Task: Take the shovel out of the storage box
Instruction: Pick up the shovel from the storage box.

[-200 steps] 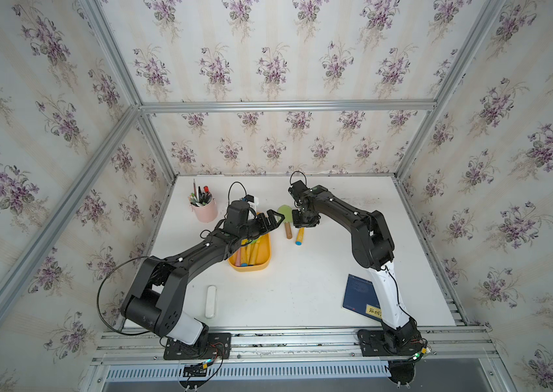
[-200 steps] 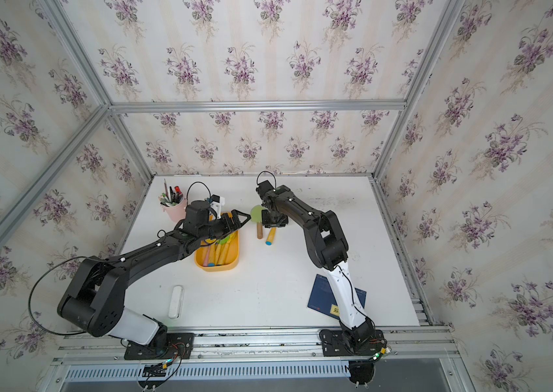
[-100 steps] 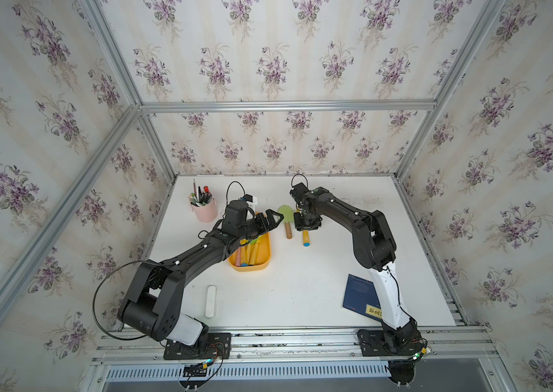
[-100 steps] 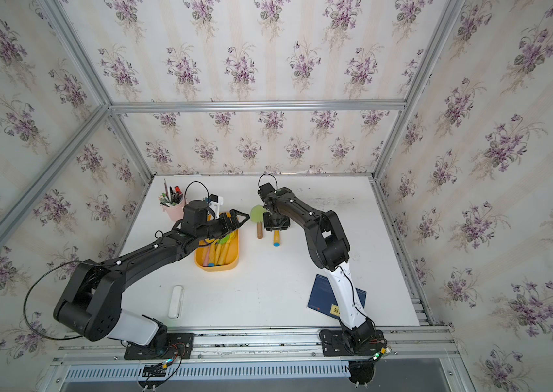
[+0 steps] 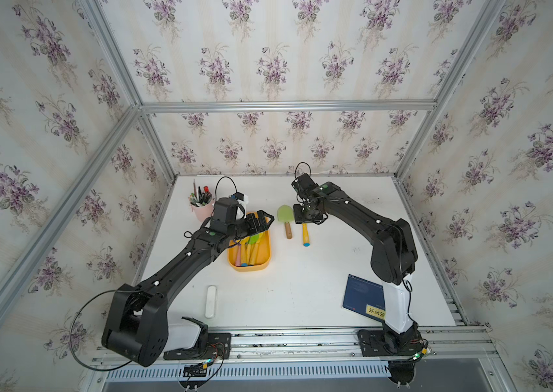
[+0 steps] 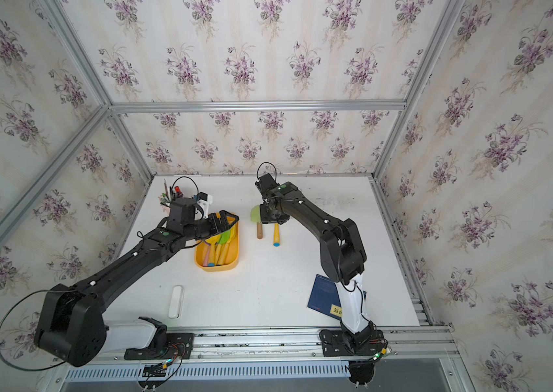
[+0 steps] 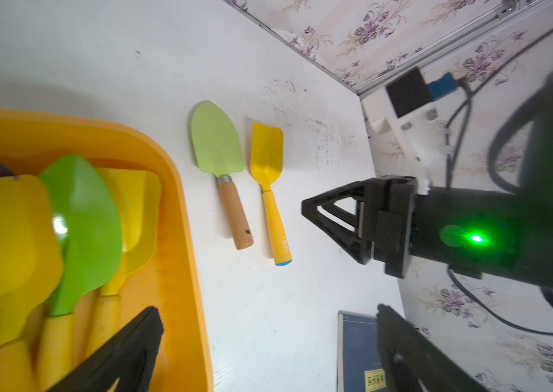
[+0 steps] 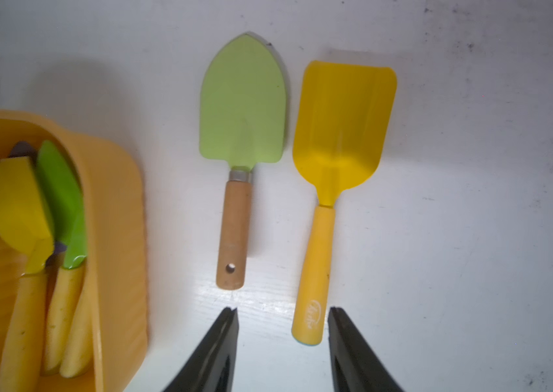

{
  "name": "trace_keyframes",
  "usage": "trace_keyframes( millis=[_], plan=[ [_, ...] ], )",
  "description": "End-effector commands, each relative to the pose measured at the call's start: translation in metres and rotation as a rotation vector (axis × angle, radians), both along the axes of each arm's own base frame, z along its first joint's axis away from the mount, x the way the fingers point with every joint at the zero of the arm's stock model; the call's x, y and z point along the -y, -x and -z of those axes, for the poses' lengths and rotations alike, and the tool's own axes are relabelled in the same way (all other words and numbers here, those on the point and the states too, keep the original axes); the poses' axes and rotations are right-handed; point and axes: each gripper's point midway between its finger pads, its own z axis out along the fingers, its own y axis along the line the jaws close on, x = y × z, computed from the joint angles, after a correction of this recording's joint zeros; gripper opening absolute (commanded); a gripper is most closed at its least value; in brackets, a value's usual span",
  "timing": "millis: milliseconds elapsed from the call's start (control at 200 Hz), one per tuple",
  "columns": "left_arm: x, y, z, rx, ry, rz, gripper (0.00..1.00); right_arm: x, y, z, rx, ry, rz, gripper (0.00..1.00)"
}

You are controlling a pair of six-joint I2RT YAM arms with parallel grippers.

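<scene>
The yellow-orange storage box [image 5: 249, 268] [image 6: 215, 267] holds several shovels, among them a bright green one [image 7: 85, 230] between yellow ones. Two shovels lie side by side on the table to its right: a pale green one with a wooden handle [image 5: 283, 214] [image 8: 243, 101] and a yellow one [image 5: 305, 234] [image 8: 343, 118]. My right gripper [image 8: 282, 310] [image 5: 305, 217] hovers open over the yellow shovel's handle end, with a gap on each side. My left gripper [image 7: 267, 310] [image 5: 261, 220] is wide open and empty over the box's far right rim [image 7: 180, 203].
A pink pen cup [image 5: 202, 210] stands at the back left beside the left wrist. A white bar [image 5: 211, 301] lies near the front, left of centre. A blue book [image 5: 361, 293] [image 7: 356, 349] rests at the front right by the right arm's base.
The right gripper's jaws have widened off the yellow shovel's handle, and the handle end has shifted slightly right and now lies flat. The left arm has drawn back to the left and slightly up.
</scene>
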Motion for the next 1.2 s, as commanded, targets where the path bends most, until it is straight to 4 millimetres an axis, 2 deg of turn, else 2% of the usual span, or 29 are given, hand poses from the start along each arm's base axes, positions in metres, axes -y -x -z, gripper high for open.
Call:
trace_keyframes(
  millis=[0, 160, 240, 360, 475, 565, 814, 1194],
  plan=[
    [-0.040, 0.035, 0.030, -0.107, -0.198, -0.023, 0.97, -0.026, 0.015, -0.020, 0.037, -0.089, -0.034, 0.47],
    [-0.091, 0.049, 0.034, -0.131, -0.048, -0.110, 0.91, -0.089, 0.059, -0.039, 0.059, -0.188, -0.152, 0.47],
    [-0.100, 0.055, 0.031, -0.137, 0.014, -0.119, 0.90, -0.121, 0.081, -0.039, 0.050, -0.230, -0.210, 0.47],
    [-0.108, 0.055, 0.029, -0.119, 0.098, -0.156, 0.88, -0.165, 0.100, -0.026, 0.009, -0.281, -0.277, 0.47],
    [-0.121, 0.047, 0.036, -0.141, 0.274, -0.154, 0.79, -0.194, 0.107, -0.007, -0.032, -0.296, -0.321, 0.47],
    [-0.134, 0.040, 0.038, -0.140, 0.352, -0.182, 0.77, -0.202, 0.103, 0.012, -0.041, -0.253, -0.317, 0.47],
    [-0.138, 0.046, 0.052, -0.149, 0.298, -0.197, 0.79, -0.212, 0.110, 0.051, -0.092, -0.197, -0.324, 0.47],
    [-0.132, 0.055, 0.069, -0.167, 0.310, -0.183, 0.80, -0.212, 0.106, 0.084, -0.118, -0.124, -0.307, 0.43]
  ],
)
